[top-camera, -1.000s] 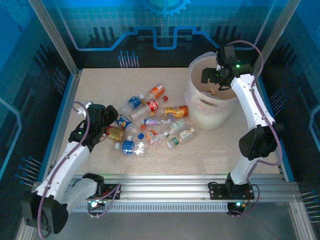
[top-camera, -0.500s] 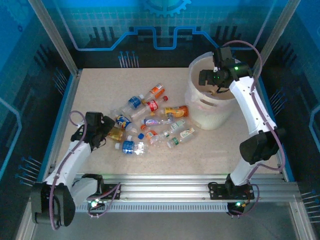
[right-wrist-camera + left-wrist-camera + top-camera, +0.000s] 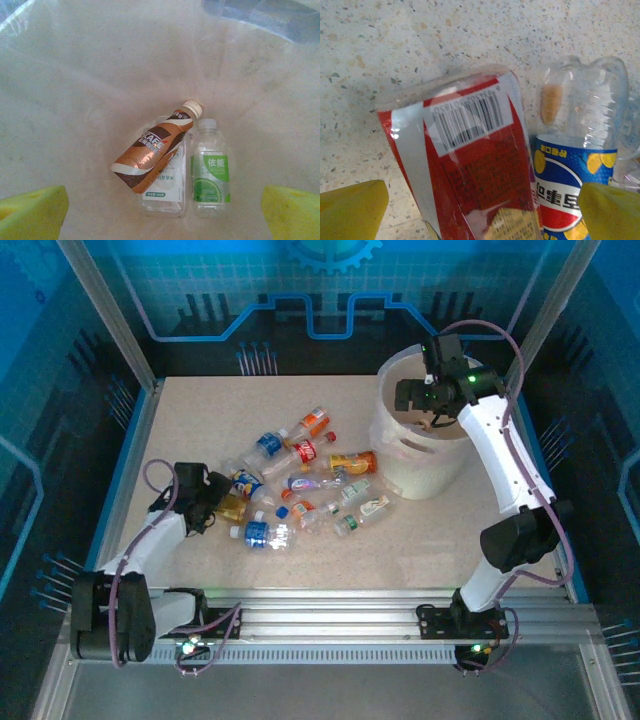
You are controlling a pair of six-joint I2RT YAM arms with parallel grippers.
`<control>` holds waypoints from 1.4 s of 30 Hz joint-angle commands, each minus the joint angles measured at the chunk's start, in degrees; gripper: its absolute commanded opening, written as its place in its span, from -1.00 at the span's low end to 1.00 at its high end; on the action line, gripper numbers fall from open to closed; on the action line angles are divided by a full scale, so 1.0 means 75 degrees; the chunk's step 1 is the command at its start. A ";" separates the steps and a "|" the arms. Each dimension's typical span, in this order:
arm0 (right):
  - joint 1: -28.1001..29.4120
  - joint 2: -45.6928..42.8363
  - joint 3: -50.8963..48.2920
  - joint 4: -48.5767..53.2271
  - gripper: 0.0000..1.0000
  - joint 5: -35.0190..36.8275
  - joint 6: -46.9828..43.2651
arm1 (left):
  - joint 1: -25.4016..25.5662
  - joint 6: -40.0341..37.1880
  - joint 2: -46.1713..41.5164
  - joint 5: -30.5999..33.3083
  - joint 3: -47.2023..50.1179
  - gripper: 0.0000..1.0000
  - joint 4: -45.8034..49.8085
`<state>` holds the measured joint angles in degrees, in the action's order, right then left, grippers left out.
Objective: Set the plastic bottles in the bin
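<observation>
Loose pile of clear, crinkly plastic bottles [image 3: 300, 485] on the speckled table [image 3: 200, 420], left of the bin [image 3: 425, 465], axes every which way. The left gripper [image 3: 482, 215] sits low at the pile's left edge, jaws spread wide, holding nothing. Under it a red-label bottle [image 3: 470, 170] slants up-left, and a blue-label bottle [image 3: 575, 165] lies w/ its base away from the wrist. The right arm [image 3: 510, 460] arches over the translucent bucket, right gripper [image 3: 162, 215] spread wide, empty. 3 bottles lie inside, the brown one [image 3: 155, 150] w/ its cap up-right.

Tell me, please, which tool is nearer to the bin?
Right. The right tool hangs open over the bin's mouth, above bottles inside. The left tool is far off across the table, open at the edge of the loose bottles.
</observation>
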<state>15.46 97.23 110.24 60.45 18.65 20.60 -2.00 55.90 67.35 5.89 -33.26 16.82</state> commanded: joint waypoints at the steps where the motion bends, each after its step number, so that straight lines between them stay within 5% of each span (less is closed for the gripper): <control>1: 0.0108 -0.0156 -0.0070 -0.0032 0.99 0.0056 0.0066 | -0.0194 0.0174 0.0251 -0.0036 0.0025 0.98 -0.0231; 13: 0.0214 -0.0110 -0.0049 -0.0070 0.99 0.0020 0.0089 | -0.0447 0.0329 0.1283 -0.0152 -0.0081 0.94 -0.0895; 24: 0.0310 -0.0060 -0.0061 -0.0079 0.99 0.0020 0.0077 | -0.0618 0.0576 0.1687 -0.0324 -0.0158 0.53 -0.1508; 32: 0.0491 -0.0149 -0.0084 -0.0125 0.99 0.0132 -0.0034 | -0.0717 0.0569 0.1306 -0.0292 -0.0219 0.32 -0.1400; 42: 0.0629 -0.0271 -0.0162 -0.0243 0.99 0.0094 -0.0139 | -0.0725 0.0357 0.0546 -0.0224 -0.0414 0.29 -0.0954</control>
<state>18.74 97.01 109.82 58.70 19.53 20.53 -6.66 59.83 73.71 4.43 -34.28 7.70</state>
